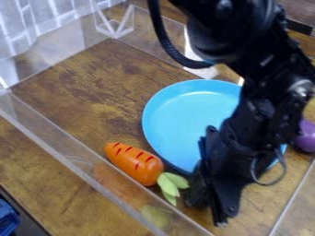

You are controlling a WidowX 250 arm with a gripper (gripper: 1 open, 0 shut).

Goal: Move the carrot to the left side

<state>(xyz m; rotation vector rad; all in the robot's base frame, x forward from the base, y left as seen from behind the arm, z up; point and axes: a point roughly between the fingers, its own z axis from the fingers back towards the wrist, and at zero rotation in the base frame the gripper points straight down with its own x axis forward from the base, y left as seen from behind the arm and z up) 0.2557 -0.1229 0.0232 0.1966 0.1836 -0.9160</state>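
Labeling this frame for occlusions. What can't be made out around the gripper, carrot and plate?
- Gripper fingertips: camera view, dark and blurred at the transparent wall; contact with the carrot's green top unreadable.
- Blue plate: right part hidden behind the arm.
- Purple eggplant: cut off by the right edge.

no text, label, brand, number or sign can be read anywhere here; nothing printed shows on any thing.
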